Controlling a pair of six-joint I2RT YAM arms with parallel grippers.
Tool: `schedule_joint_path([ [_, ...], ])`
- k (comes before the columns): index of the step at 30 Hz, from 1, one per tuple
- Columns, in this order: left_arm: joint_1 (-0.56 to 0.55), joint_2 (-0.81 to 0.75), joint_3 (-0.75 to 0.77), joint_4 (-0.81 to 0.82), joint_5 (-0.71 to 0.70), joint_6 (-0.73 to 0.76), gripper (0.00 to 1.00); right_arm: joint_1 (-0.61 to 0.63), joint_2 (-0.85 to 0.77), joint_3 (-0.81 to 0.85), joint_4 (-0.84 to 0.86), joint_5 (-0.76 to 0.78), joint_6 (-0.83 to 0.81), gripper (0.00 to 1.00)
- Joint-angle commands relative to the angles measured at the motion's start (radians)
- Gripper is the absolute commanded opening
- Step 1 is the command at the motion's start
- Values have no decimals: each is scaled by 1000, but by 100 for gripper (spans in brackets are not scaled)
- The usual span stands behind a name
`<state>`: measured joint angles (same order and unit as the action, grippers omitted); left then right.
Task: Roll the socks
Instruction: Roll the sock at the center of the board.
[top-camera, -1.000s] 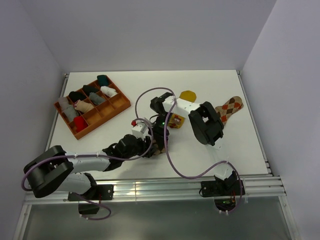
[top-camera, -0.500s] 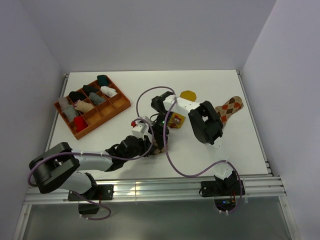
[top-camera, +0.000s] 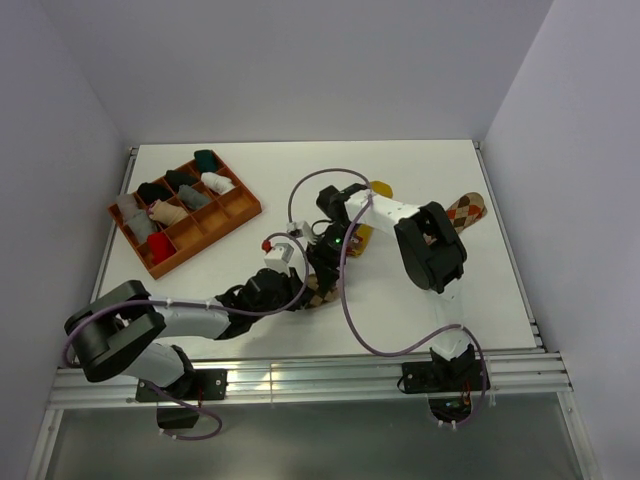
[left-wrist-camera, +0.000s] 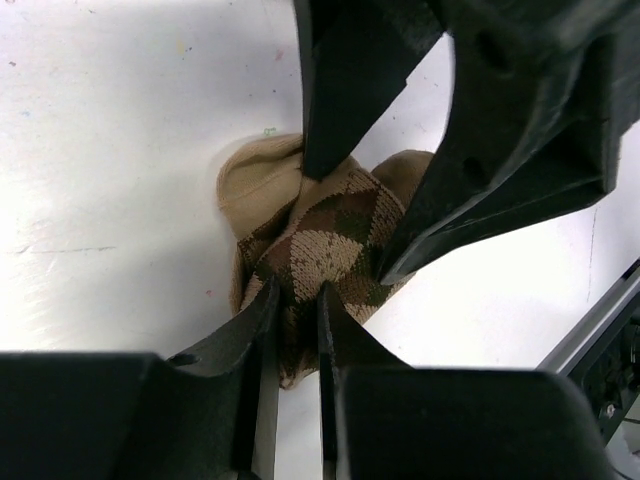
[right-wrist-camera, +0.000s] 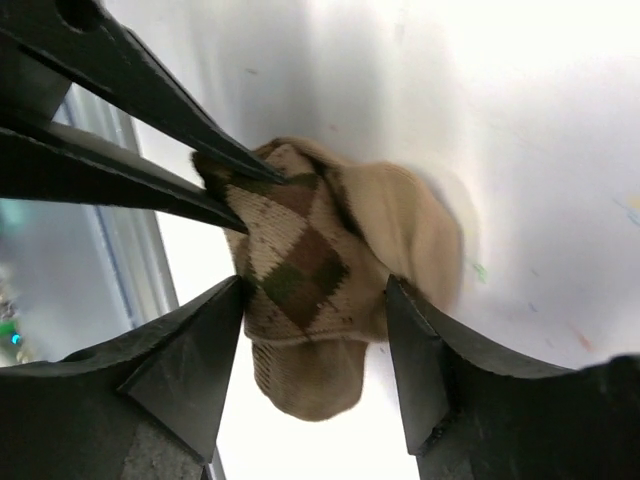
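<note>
Brown argyle sock (left-wrist-camera: 330, 235), soft knit, lies bunched in a lumpy mound; my left pincer (left-wrist-camera: 297, 290) pinches one fold, nearly closed; my right pincer (right-wrist-camera: 313, 287) straddles it, spread wide.

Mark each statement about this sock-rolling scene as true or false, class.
1. The left tool pinches the brown sock. True.
2. The right tool is shut tight. False: it stands open, straddling that sock.
3. The tray sits at the right side of the table. False: it is on the left side.
4. An orange sock lies flat near the table's right edge. True.
</note>
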<state>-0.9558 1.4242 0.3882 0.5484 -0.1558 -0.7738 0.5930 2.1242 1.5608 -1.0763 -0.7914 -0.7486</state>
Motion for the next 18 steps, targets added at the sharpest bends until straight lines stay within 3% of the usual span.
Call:
schedule_joint_path([
  [1,-8,42,12,-163,-13,-8,2,-36,-95,-50,130,37,40,67],
  [10,0,85,84,-286,10,-41,1,-105,-306,-234,323,49,80,72],
  [18,52,105,162,-395,122,-53,1,-150,-483,-421,464,90,45,73],
])
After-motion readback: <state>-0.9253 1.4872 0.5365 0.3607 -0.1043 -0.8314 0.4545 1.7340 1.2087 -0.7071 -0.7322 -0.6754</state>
